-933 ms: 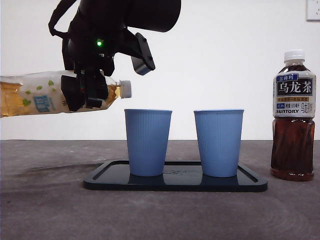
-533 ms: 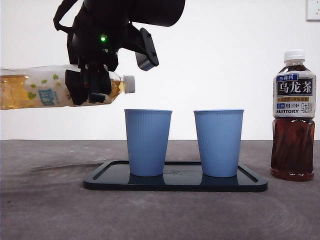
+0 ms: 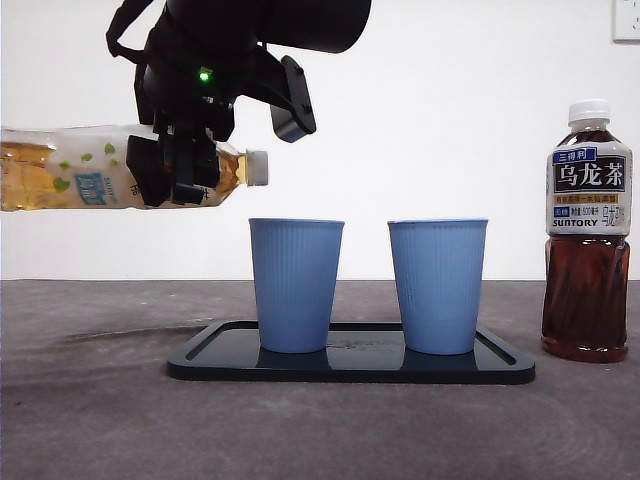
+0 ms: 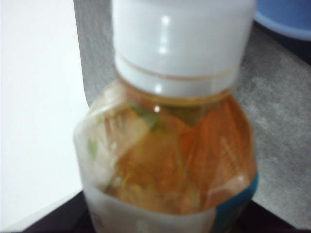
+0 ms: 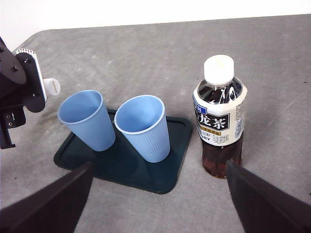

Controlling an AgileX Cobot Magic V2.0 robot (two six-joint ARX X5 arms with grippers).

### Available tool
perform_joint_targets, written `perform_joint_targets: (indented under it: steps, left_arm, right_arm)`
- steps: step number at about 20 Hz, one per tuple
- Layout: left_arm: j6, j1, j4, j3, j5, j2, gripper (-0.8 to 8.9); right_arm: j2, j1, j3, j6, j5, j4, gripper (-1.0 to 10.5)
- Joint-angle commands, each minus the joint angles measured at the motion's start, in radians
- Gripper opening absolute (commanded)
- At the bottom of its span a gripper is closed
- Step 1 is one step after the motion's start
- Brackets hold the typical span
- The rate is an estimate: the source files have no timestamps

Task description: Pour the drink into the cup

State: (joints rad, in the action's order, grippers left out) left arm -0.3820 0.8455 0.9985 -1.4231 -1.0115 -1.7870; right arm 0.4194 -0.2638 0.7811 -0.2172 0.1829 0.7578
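Observation:
My left gripper [image 3: 172, 172] is shut on the drink, a pale tea bottle [image 3: 70, 168], and holds it about level in the air. Its white cap [image 3: 256, 168] is on and points at the cups from just above and left of the left blue cup [image 3: 296, 285]. The left wrist view is filled by the bottle [image 4: 170, 155] and cap [image 4: 182, 43], with a blue cup rim [image 4: 286, 14] beyond. A second blue cup [image 3: 437, 285] stands beside the first on a dark tray [image 3: 350, 365]. My right gripper [image 5: 158, 170] hangs open above the table, back from the tray [image 5: 170, 170].
A dark oolong tea bottle [image 3: 588, 230] with a white cap stands upright on the grey table to the right of the tray, also shown in the right wrist view [image 5: 218, 116]. A white wall closes off the back.
The held bottle has risen a little, shifted slightly right toward the left cup, and levelled out. The cups, tray and dark bottle have not moved.

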Motion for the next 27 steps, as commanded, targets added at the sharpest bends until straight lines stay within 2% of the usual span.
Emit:
perform_joint_targets:
  steps: [1,7,10,16,22,25,27]
  left_arm:
    - [0.044,0.019,-0.002,-0.033,-0.039,-0.016,1.82]
    - [0.285,0.019,0.043,-0.035,-0.013,-0.014,1.82]
    - [0.334,0.018,0.045,-0.035,0.084,-0.003,1.82]
    - [0.385,0.017,-0.106,-0.035,0.240,0.096,1.82]
    - [0.476,0.006,-0.176,-0.034,0.332,0.270,1.82]
    - [0.483,-0.025,-0.202,-0.015,0.337,0.352,1.82]
    - [0.500,-0.058,-0.239,0.033,0.381,0.415,1.82]
  right_arm:
    - [0.003,-0.016,0.012,-0.009,0.001,-0.008,4.4]
    - [0.003,-0.031,0.012,-0.009,0.001,-0.001,4.4]
    - [0.003,-0.031,0.012,-0.010,0.001,0.008,4.4]
    - [0.003,-0.030,0.012,-0.007,0.001,0.016,4.4]
    - [0.003,-0.030,0.012,0.016,0.000,0.036,4.4]
    - [0.003,-0.030,0.012,0.016,0.000,0.036,4.4]
    - [0.003,-0.030,0.012,0.016,0.001,0.036,4.4]
